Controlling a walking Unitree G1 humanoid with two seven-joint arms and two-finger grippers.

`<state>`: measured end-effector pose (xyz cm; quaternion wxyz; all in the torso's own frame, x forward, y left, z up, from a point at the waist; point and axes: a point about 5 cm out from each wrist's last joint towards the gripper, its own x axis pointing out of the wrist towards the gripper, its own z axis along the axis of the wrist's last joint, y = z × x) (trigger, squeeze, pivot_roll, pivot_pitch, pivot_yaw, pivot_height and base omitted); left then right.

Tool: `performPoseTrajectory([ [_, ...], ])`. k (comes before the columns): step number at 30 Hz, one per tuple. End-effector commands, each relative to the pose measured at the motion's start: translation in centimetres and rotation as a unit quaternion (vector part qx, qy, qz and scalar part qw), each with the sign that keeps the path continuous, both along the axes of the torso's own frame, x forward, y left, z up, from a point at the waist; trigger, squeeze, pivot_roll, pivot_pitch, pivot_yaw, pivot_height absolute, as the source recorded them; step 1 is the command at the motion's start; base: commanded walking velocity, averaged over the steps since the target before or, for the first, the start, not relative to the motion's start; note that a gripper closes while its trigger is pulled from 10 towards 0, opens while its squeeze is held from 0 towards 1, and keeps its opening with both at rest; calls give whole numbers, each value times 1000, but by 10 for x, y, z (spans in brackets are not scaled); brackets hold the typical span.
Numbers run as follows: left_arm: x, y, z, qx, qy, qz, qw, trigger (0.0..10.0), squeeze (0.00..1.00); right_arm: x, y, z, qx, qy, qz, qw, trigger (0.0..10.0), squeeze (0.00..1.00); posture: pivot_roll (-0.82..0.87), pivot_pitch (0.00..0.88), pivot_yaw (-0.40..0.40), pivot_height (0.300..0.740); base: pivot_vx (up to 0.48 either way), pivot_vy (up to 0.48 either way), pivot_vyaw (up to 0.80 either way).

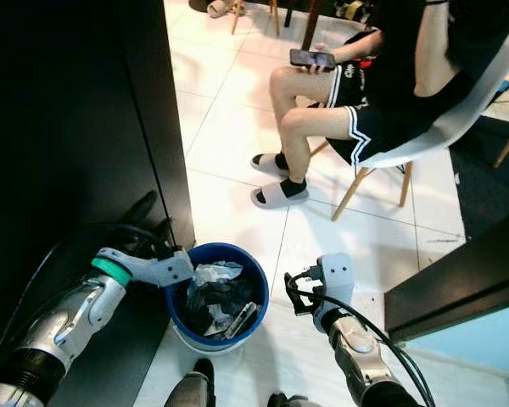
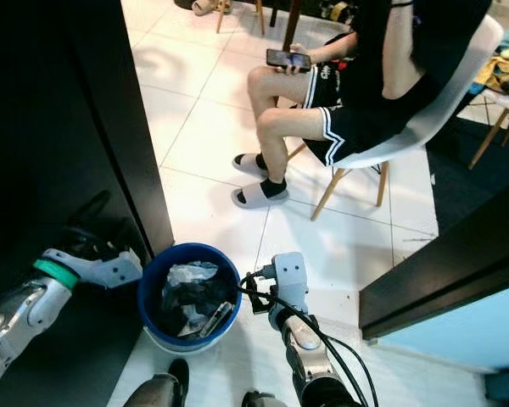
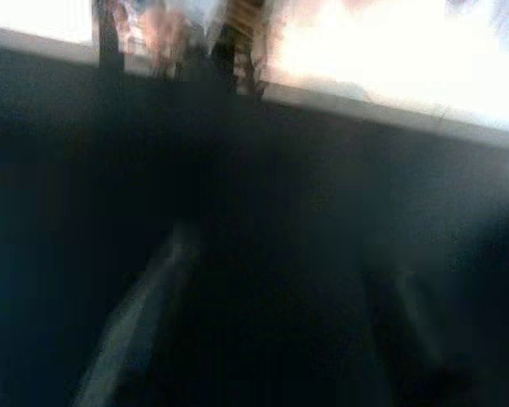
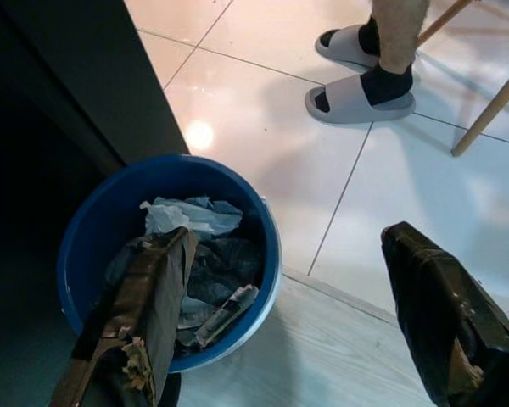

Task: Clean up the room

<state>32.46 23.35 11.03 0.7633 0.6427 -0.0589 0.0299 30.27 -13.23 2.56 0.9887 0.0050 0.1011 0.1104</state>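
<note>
A blue bin [image 1: 180,315] stands on the pale floor just before my feet, against the corner of a dark cabinet [image 1: 85,127]. Inside lie crumpled pale paper [image 1: 214,272], dark scraps and a flat wrapper [image 1: 240,320]. My right gripper [image 4: 290,237] hangs open over the floor to the right of the bin with nothing between its fingers [image 4: 148,297]; its wrist [image 1: 332,280] is just right of the bin. My left arm [image 1: 110,284] reaches in from the left, its wrist end [image 1: 171,270] in the air above the bin's left rim. The left wrist view is dark and blurred.
A person sits on a white chair [image 1: 458,110] ahead, holding a phone [image 1: 312,58], feet in grey slippers [image 1: 280,195] about a tile from the bin. A dark furniture edge [image 1: 458,284] juts in at the right. White tiles [image 1: 229,127] stretch ahead.
</note>
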Motion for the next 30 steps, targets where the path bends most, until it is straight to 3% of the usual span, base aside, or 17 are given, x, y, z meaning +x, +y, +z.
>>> performPoseTrajectory([
  [1, -9, 45, -13, -7, 47, 139, 989, 10000, 0, -8, -3, -10, -1, 21, -5, 1000, 10000, 0, 143, 179, 1, 740, 0, 0, 0],
  [5, -11, 53, -12, -41, 35, 170, 984, 10000, 0, -9, -4, -12, -1, 23, -6, 1000, 10000, 0, 143, 179, 1, 740, 0, 0, 0],
  [6, -8, 35, -4, -49, -1, 100, 994, 10000, 0, -9, -2, -12, -1, 23, -3, 1000, 10000, 0, 143, 179, 1, 740, 0, 0, 0],
  [8, -6, 11, -2, -66, -17, 16, 998, 10000, 0, -9, -1, -11, 0, 23, -2, 1000, 10000, 0, 144, 176, 2, 740, 0, 0, 0],
  [10, -6, 11, -2, -66, -17, 16, 998, 10000, 0, -9, -1, -11, 0, 23, -2, 1000, 10000, 0, 144, 176, 2, 740, 0, 0, 0],
  [11, -10, -11, -8, -98, 9, -50, 994, 10000, 0, -8, -1, -10, 0, 22, -1, 1000, 10000, 0, 144, 176, 2, 740, 0, 0, 0],
  [13, -10, -11, -8, -98, 9, -50, 994, 10000, 0, -8, -1, -10, 0, 22, -1, 1000, 10000, 0, 144, 176, 2, 740, 0, 0, 0],
  [15, -29, -46, -40, -181, 136, -122, 966, 10000, 0, -9, 0, -11, -1, 23, 2, 1000, 10000, 0, 144, 176, 2, 740, 0, 0, 0],
  [16, -29, -46, -40, -181, 136, -122, 966, 10000, 0, -9, 0, -11, -1, 23, 2, 1000, 10000, 0, 144, 176, 2, 740, 0, 0, 0],
  [18, -52, -60, -76, -262, 251, -114, 925, 10000, 0, -15, 2, -16, -4, 29, 10, 1000, 10000, 0, 130, 180, -21, 740, 0, 0, 0],
  [19, -52, -60, -76, -262, 251, -114, 925, 10000, 0, -15, 2, -16, -4, 29, 10, 1000, 10000, 0, 130, 180, -21, 740, 0, 0, 0],
  [20, -59, -58, -89, -319, 277, -75, 904, 10000, 0, -19, 3, -19, -5, 33, 16, 999, 10000, 0, 130, 180, -21, 740, 0, 0, 0],
  [21, -59, -58, -89, -319, 277, -75, 904, 10000, 0, -19, 3, -19, -5, 33, 16, 999, 10000, 0, 130, 180, -21, 740, 0, 0, 0],
  [22, -63, -57, -96, -353, 288, -49, 889, 10000, 0, -21, 4, -21, -5, 34, 19, 999, 10000, 0, 130, 180, -21, 740, 0, 0, 0],
  [25, -67, -53, -103, -379, 299, -24, 875, 10000, 0, -23, 5, -22, -5, 35, 24, 999, 10000, 0, 123, 182, -31, 740, 0, 0, 0],
  [26, -71, -48, -109, -406, 307, 2, 860, 10000, 0, -26, 8, -23, -3, 35, 29, 999, 10000, 0, 124, 182, -38, 740, 0, 0, 0],
  [30, -76, -45, -114, -422, 312, 14, 851, 10000, 0, -29, 11, -25, 0, 37, 31, 999, 10000, 0, 124, 182, -38, 740, 0, 0, 0],
])
